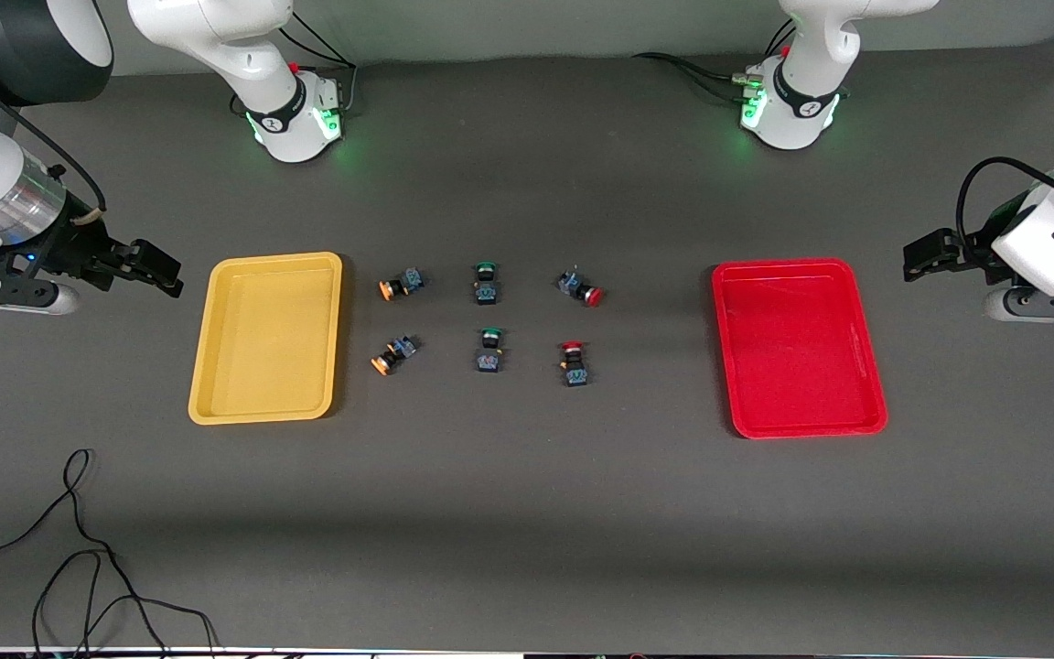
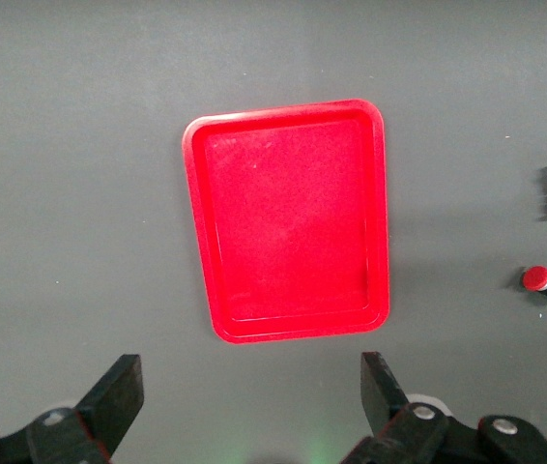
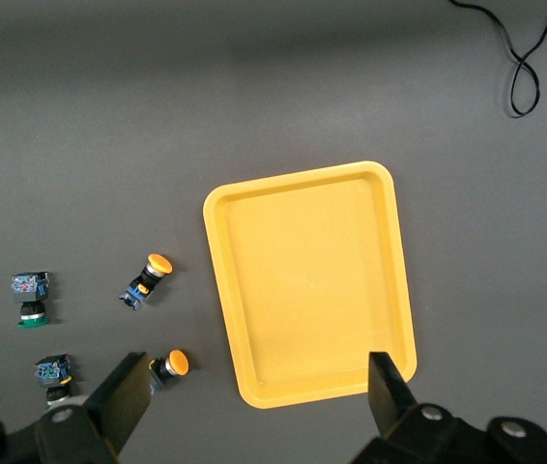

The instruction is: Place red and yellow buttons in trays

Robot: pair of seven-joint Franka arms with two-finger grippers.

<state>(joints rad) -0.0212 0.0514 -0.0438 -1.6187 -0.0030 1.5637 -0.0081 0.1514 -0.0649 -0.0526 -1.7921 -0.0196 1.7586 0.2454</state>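
While both trays (image 1: 202, 366) lie empty and both grippers, left (image 1: 922, 256) and right (image 1: 147, 265), hang wide and idle, nothing is started; next, a gripper must descend on a red (image 1: 589, 295) or yellow button (image 1: 390, 290).

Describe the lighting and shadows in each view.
Front view: even overhead light, green glow at both arm bases, a soft dark band across the table low in the picture. Left wrist view: red tray evenly lit, no glare. Right wrist view: yellow tray likewise, faint shadow alongside.
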